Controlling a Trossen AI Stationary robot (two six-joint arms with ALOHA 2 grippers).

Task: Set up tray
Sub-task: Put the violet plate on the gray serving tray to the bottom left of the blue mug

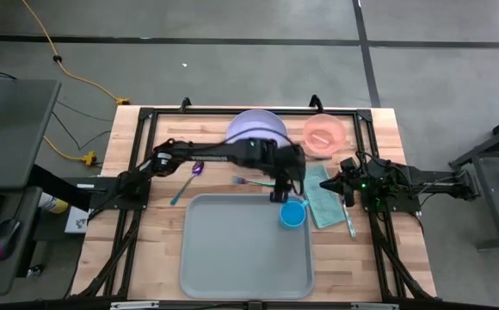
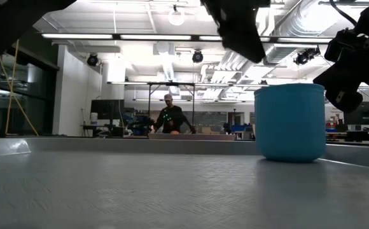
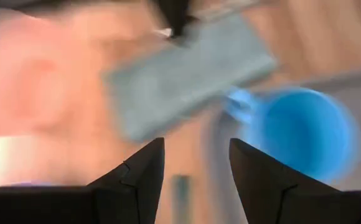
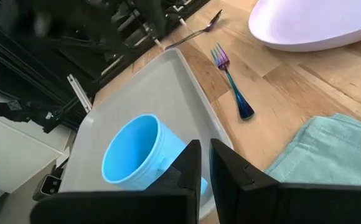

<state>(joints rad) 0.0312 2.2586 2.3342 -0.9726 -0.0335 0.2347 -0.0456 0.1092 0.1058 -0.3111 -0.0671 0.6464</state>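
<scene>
Setup barely begun, by the look of it: the large flat grey-blue rectangular plastic tray lies at the near middle of the wooden desk and carries one item only, a small bright-blue plastic cup, upright and empty, in its far right corner. Left pincer hangs just above and beside the cup, fingers parted, holding nothing. Right pincer waits at the right over the folded teal cloth, fingers closed and empty. Still off the tray, all on the desk: teal cloth beside the tray's right rim; iridescent metal fork and spoon beyond the far rim; round lavender plate, empty; pink bowl, contents not discernible; one more utensil, kind unclear, beside the cloth.
</scene>
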